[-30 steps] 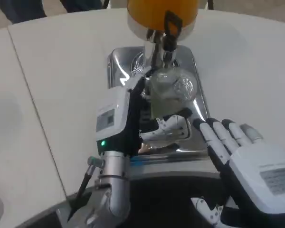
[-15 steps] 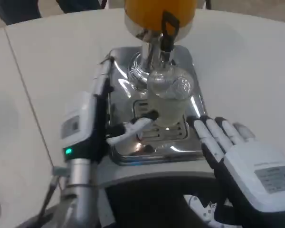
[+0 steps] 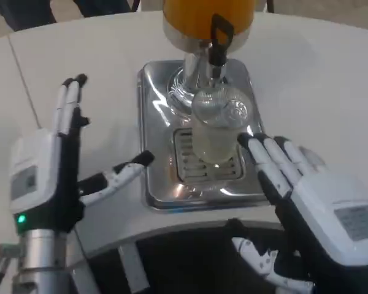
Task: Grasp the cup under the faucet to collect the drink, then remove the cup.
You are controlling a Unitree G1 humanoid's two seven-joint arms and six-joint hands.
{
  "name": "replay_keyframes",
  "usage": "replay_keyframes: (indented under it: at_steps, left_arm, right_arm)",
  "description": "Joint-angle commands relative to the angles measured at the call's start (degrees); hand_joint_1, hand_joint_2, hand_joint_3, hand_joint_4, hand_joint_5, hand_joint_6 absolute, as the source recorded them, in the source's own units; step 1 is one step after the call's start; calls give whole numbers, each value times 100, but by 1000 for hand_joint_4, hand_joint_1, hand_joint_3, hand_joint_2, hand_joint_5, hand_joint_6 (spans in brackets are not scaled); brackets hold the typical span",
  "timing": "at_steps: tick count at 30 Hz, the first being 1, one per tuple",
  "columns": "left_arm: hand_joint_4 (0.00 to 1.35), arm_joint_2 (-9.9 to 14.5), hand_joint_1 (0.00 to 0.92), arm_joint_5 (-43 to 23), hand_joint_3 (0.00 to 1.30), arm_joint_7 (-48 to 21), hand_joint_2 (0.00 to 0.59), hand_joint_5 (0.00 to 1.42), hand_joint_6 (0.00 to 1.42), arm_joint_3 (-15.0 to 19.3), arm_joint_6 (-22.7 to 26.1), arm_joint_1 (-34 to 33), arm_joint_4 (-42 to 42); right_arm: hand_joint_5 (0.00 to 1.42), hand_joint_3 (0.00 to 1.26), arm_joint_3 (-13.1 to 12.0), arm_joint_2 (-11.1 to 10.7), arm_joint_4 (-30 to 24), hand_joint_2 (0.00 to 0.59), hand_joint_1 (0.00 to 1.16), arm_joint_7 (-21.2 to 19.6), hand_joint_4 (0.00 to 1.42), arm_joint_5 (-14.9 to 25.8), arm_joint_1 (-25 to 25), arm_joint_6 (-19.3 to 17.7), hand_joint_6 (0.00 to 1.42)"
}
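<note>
A clear plastic cup (image 3: pixel 218 125) with pale drink in it stands on the grille of the steel drip tray (image 3: pixel 152 116), right under the faucet (image 3: pixel 218 37) of the orange dispenser (image 3: pixel 199 15). My left hand (image 3: pixel 61 168) is off to the left of the tray, open, fingers pointing up and thumb reaching toward the tray's edge. My right hand (image 3: pixel 306 196) lies at the tray's right side, open, its fingertips (image 3: pixel 251 144) close beside the cup; I cannot tell if they touch it.
The white round table (image 3: pixel 306 79) spreads around the tray. A seam (image 3: pixel 30 98) in the tabletop runs down the left side. The table's curved front edge lies just below the tray, with dark space beneath it.
My left hand let go of the cup and drew back left, off the tray, opening up. My right hand edged forward toward the cup. The cup stayed under the faucet.
</note>
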Motion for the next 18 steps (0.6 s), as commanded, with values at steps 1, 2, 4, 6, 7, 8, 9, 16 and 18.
replay_keyframes:
  at_steps: [1, 2, 4, 6, 7, 8, 9, 16, 18]
  left_arm:
    - [52, 213, 379, 238, 68, -193, 75, 373, 513, 336, 155, 1024, -1039]
    - [52, 240, 375, 277, 61, -251, 80, 368, 504, 392, 192, 1232, -1233]
    - [52, 279, 369, 370, 57, -356, 79, 355, 491, 506, 219, 1617, -1555]
    - [44, 344, 356, 475, 47, -430, 83, 342, 456, 642, 227, 2039, -1855]
    - [43, 360, 355, 506, 45, -457, 83, 340, 453, 691, 234, 2168, -1951]
    - [34, 349, 354, 507, 33, -515, 84, 322, 435, 782, 271, 2330, -2097]
    - [24, 332, 353, 526, 21, -589, 84, 307, 405, 871, 328, 2482, -2258]
    - [0, 474, 261, 1034, 0, -1056, 94, 158, 242, 1056, 305, 3274, -3058]
    - [0, 491, 245, 1229, 0, -1186, 98, 105, 193, 1002, 277, 3422, -3182]
  right_arm:
    - [0, 0, 2, 118, 17, 499, 438, -138, 0, 208, -224, 60, 47]
    - [0, 0, 12, 134, 39, 498, 439, -145, 0, 234, -264, 66, 47]
    - [0, 0, 14, 160, 107, 493, 448, -142, 0, 344, -374, 97, 59]
    - [0, 0, 19, 189, 155, 491, 449, -154, 0, 438, -485, 125, 60]
    - [0, 0, 28, 216, 166, 489, 449, -168, 0, 467, -525, 143, 61]
    - [0, 0, 48, 271, 174, 490, 450, -183, 0, 513, -586, 177, 61]
    - [0, 0, 63, 306, 179, 489, 450, -191, 0, 543, -629, 204, 62]
    - [0, 0, 284, 850, 309, 491, 456, -282, 0, 796, -1106, 598, 64]
    - [0, 0, 305, 1039, 321, 492, 457, -260, 0, 941, -1182, 804, 64]
